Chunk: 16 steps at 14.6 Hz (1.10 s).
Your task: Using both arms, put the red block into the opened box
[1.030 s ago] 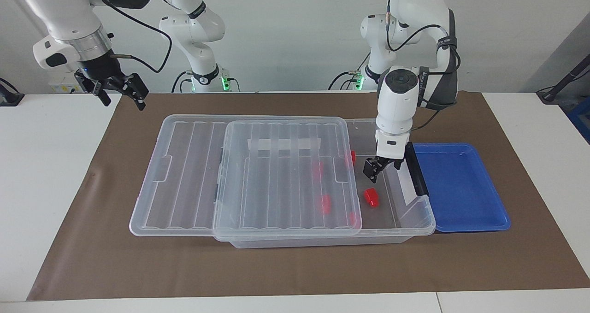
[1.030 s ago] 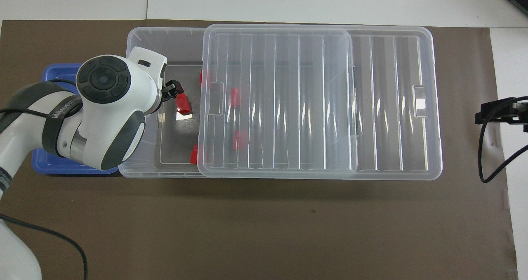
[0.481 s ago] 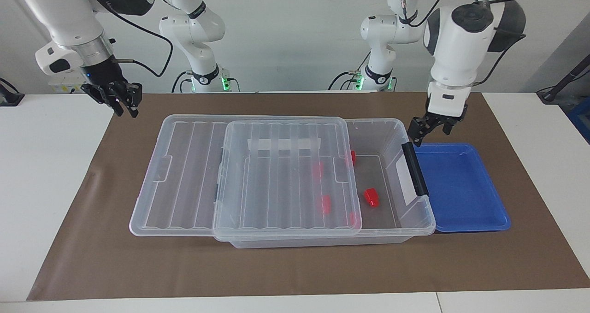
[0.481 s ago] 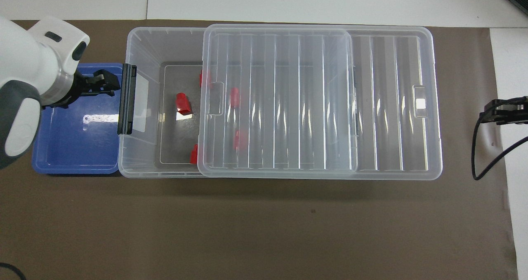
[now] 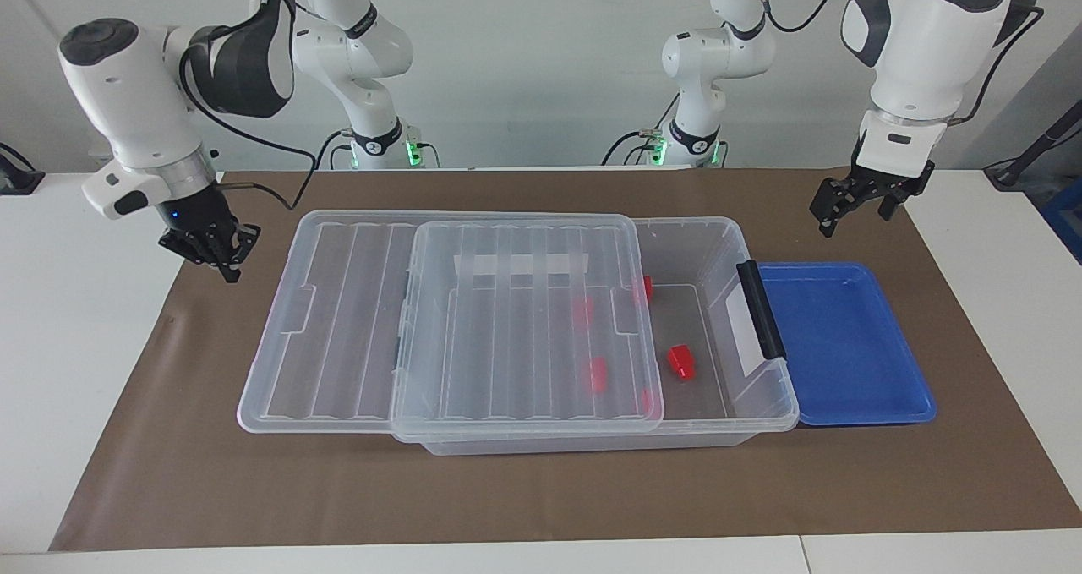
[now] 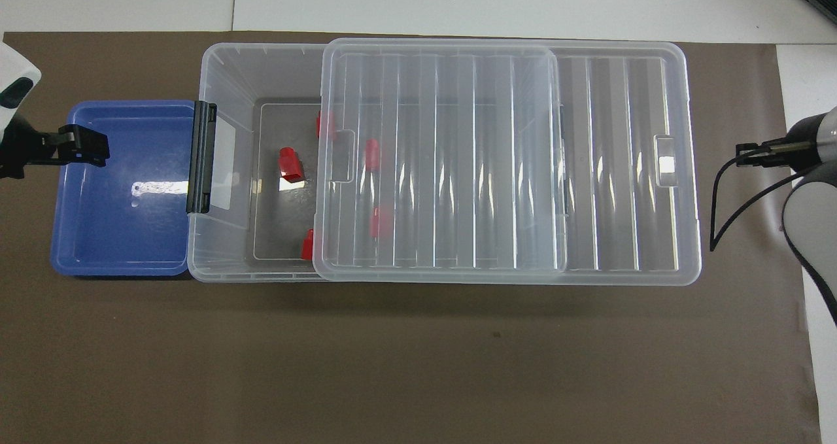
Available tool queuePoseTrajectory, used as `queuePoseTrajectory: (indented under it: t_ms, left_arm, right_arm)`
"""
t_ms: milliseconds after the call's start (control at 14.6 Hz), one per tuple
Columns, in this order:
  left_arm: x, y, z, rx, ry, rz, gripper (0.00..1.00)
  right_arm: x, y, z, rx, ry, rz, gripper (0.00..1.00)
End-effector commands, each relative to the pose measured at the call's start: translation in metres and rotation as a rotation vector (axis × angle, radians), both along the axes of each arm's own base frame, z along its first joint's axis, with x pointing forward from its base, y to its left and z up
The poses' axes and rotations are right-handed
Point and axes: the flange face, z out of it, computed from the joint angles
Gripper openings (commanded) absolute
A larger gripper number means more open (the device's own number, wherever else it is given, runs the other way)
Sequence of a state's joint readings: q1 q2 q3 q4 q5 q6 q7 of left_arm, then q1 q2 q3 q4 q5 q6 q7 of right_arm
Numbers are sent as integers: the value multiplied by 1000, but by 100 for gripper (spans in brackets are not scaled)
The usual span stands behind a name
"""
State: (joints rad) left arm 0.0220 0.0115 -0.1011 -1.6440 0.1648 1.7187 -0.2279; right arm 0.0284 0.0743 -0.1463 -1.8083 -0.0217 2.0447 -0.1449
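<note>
Your red block (image 5: 680,363) sits loose on the floor of the box (image 5: 769,405), in the uncovered end toward the left arm's end of the table, clear of the walls and touched by nothing — I'd call the drop done. It's small, bright red, chunky and oblong, lying slightly skewed. Four more red blocks (image 6: 372,154) just like it are in there, two fully under the lid (image 5: 524,320), seen only through clear plastic, and two half out from its edge. The lid is slid toward the right arm's end, overhanging that end of the box; that's what leaves the gap you drop through. The black latch (image 5: 760,310) stands at the open end, with the blue tray (image 5: 845,346) butted against it and holding nothing. Left gripper (image 5: 852,198) is up over the mat, near the tray's outer edge, fingers spread wide, nothing in them. Right gripper (image 5: 215,248) hangs over the mat's edge at its own end, fingertips pinched together, holding nothing — both well off the box, so neither blocks the opening.
</note>
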Motion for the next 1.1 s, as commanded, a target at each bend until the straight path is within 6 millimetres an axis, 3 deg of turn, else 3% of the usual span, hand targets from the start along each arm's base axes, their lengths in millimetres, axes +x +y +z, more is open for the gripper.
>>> queuePoseTrajectory:
  t_ms: [0,137,481,618,1030]
  left_arm:
    - [-8,7,7,-9,15,-8,100]
    - [-7,9,6,-10,12,-8,100]
    - [-6,6,9,-49,-3,-5,100]
    - [-6,7,8,-72,-3,2,100]
    - [-6,8,10,-74,2,-61,100]
  right_arm:
    - [17,-8,-23,-4,-21,28,0]
    - [29,-3,-38,10,-37,27,0]
    - [40,13,-54,47,-42,26,0]
    - [43,35,-55,65,-54,42,0]
    - [43,71,-59,106,-44,25,0]
